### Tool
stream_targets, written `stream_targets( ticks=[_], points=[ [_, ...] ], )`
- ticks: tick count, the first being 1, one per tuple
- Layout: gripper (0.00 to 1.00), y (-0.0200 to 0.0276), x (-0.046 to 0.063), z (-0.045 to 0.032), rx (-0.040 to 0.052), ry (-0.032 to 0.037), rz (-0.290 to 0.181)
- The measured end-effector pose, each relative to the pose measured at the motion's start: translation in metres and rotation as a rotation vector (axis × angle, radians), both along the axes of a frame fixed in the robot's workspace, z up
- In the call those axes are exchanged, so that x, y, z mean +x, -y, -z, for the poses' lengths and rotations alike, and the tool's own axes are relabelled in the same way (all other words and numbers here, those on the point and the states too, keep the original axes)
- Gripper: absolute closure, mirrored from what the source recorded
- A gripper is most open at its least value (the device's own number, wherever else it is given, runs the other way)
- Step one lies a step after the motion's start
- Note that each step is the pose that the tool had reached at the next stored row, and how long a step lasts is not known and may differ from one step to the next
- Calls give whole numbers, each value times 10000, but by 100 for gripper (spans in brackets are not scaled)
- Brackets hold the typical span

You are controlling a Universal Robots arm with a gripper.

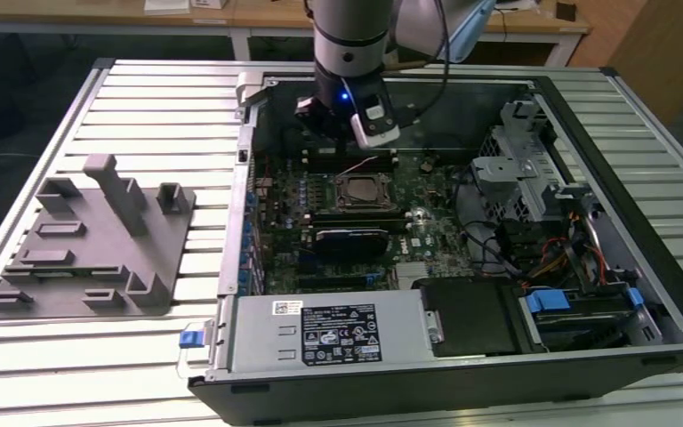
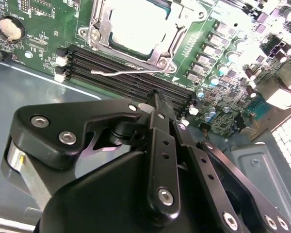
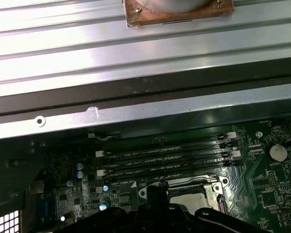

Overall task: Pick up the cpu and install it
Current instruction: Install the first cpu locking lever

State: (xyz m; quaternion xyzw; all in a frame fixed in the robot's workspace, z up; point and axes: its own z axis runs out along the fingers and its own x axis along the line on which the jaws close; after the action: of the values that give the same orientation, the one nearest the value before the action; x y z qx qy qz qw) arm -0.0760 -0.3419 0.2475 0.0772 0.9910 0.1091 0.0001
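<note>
Now: gripper (image 2: 157,99) apparently pinched together, empty, hovering at twelve o'clock of the cpu (image 2: 136,24) seated in its socket (image 1: 357,189).

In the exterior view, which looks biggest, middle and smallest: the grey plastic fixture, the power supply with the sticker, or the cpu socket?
1. Grey plastic fixture, biggest
2. Power supply
3. Cpu socket, smallest, though it sits farther away.

Exterior high overview, 2 wrist close-ups, shared socket (image 2: 136,29)

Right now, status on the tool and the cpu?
Tool shut, empty, above the black memory slots. Shiny silver square cpu seated in the metal-framed socket. Thin wire lever lies alongside.
</note>
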Motion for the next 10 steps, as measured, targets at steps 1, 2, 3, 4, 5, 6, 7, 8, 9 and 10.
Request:
stream_targets(
  ticks=[1,2,3,4,5,6,7,8,9,10],
  points=[
    [89,0,4,4,1,0,1],
    [89,0,9,9,0,0,1],
    [89,0,14,14,1,1,1],
    [89,0,19,20,1,1,1],
    [89,0,26,27,0,1,1],
    [89,0,34,31,-1,1,1],
    [89,0,43,36,-2,1,1],
    [89,0,54,40,-2,1,2],
    [89,0,63,45,-1,1,2],
    [89,0,73,49,-1,1,1]
  ],
)
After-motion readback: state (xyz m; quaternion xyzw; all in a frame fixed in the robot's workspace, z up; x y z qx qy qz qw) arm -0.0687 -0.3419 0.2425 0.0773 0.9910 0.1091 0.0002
